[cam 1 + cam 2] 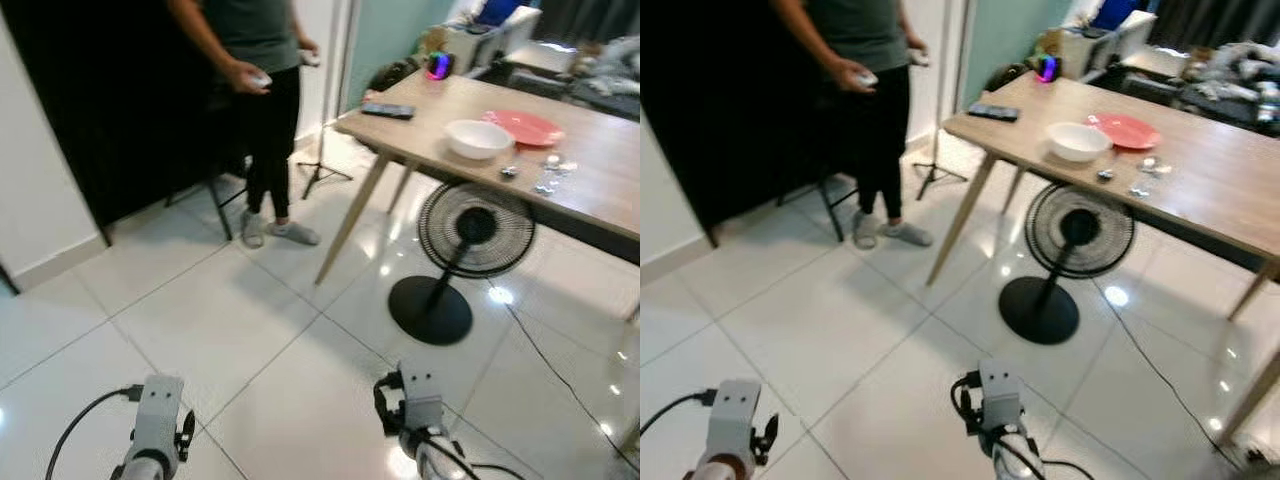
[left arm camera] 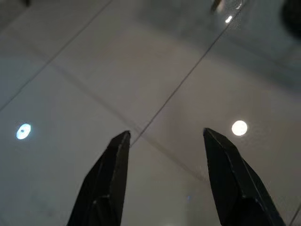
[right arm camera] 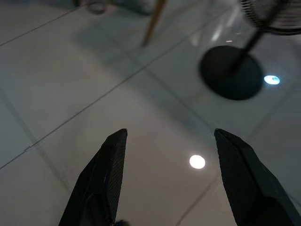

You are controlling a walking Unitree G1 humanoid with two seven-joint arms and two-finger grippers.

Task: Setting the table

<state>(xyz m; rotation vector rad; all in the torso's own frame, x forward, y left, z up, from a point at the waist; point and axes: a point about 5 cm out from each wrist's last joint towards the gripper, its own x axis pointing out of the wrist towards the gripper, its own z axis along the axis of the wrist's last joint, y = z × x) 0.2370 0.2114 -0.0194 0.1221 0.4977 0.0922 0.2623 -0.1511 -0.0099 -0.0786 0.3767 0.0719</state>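
A wooden table point(image 1: 600, 170) stands ahead on the right. On it sit a white bowl point(image 1: 478, 138), a red plate point(image 1: 524, 127) behind the bowl, and small shiny cutlery pieces point(image 1: 545, 175) to the bowl's right. Both arms hang low over the white tiled floor, far from the table. My left gripper point(image 2: 164, 136) is open above bare tiles, with nothing between its fingers. My right gripper point(image 3: 170, 134) is open too, pointing toward the fan's base point(image 3: 231, 73).
A black standing fan point(image 1: 470, 240) stands on the floor at the table's front edge, its cable point(image 1: 560, 375) trailing to the right. A person point(image 1: 250, 90) stands at the back left beside a black stool. A remote point(image 1: 388, 111) and a glowing gadget point(image 1: 438, 66) sit at the table's far end.
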